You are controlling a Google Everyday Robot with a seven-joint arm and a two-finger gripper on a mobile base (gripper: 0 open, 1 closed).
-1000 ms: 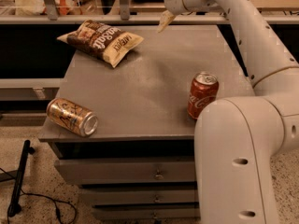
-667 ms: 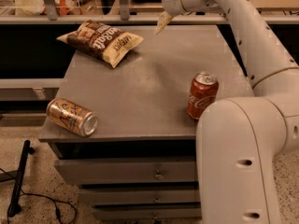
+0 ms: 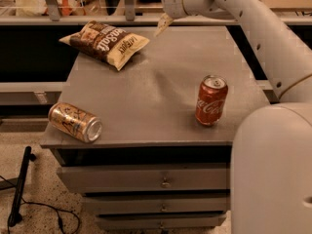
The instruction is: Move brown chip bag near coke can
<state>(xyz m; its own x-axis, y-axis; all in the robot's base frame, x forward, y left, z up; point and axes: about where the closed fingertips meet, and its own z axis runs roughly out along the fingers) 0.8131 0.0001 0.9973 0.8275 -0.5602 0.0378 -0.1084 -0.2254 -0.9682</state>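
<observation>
The brown chip bag [image 3: 105, 43], dark brown with a cream end and white lettering, lies flat at the far left of the grey cabinet top [image 3: 156, 91]. The red coke can [image 3: 211, 100] stands upright near the front right. My gripper [image 3: 163, 24] hangs over the far edge of the top, a short way to the right of the bag and apart from it, far behind the can. It holds nothing that I can see.
A gold-tan can [image 3: 75, 122] lies on its side at the front left corner. My arm [image 3: 253, 28] reaches across the far right, and my white base [image 3: 273, 174] fills the lower right. Drawers [image 3: 146, 179] are below the top. A rail [image 3: 97, 19] runs behind.
My gripper has moved a little to the left along the far edge, closer to the chip bag. The bag and both cans have not moved.
</observation>
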